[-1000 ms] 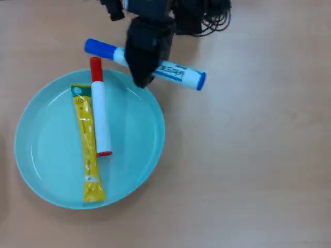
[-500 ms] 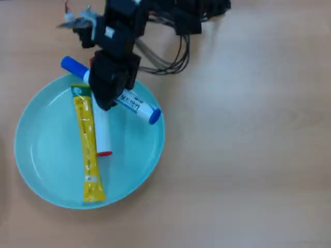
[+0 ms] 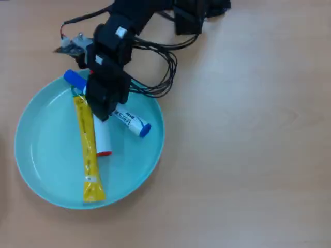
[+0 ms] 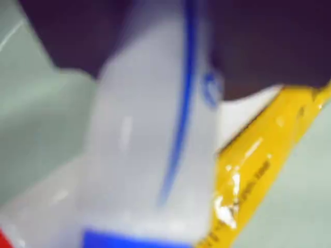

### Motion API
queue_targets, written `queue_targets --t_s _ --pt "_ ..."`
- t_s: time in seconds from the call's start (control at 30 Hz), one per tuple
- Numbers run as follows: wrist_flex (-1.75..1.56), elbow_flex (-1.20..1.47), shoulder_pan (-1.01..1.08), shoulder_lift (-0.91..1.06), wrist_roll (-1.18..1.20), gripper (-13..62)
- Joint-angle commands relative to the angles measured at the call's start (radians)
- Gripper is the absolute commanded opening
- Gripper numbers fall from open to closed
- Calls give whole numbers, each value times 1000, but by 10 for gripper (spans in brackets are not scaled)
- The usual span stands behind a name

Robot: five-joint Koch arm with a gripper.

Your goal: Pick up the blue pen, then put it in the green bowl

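The blue pen (image 3: 132,123), white-barrelled with a blue cap at the upper left and a blue end ring at the lower right, lies slantwise across the top of the green bowl (image 3: 41,155) in the overhead view. My gripper (image 3: 103,109) is right over its middle and hides it, its jaws closed around the barrel. In the wrist view the blurred white barrel (image 4: 150,155) with blue lettering fills the frame close up. The pen crosses over a white marker with a red cap (image 3: 103,142).
A flat yellow tube (image 3: 88,155) lies lengthwise in the bowl, left of the red-capped marker; it also shows in the wrist view (image 4: 253,170). Black cables (image 3: 163,72) loop just behind the bowl. Bare wooden table (image 3: 248,155) extends to the right.
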Motion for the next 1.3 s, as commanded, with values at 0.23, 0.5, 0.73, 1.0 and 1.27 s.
queue_targets --t_s 0.23,0.5,0.73,1.0,1.27 --pt "-156 -115 -25 -41 6 -61" --pt "-192 -89 -35 -67 2 131" --pt "-210 -58 -38 -67 8 345" --pt "-207 -49 -51 -66 9 581" --pt "-44 -37 -83 -48 28 575"
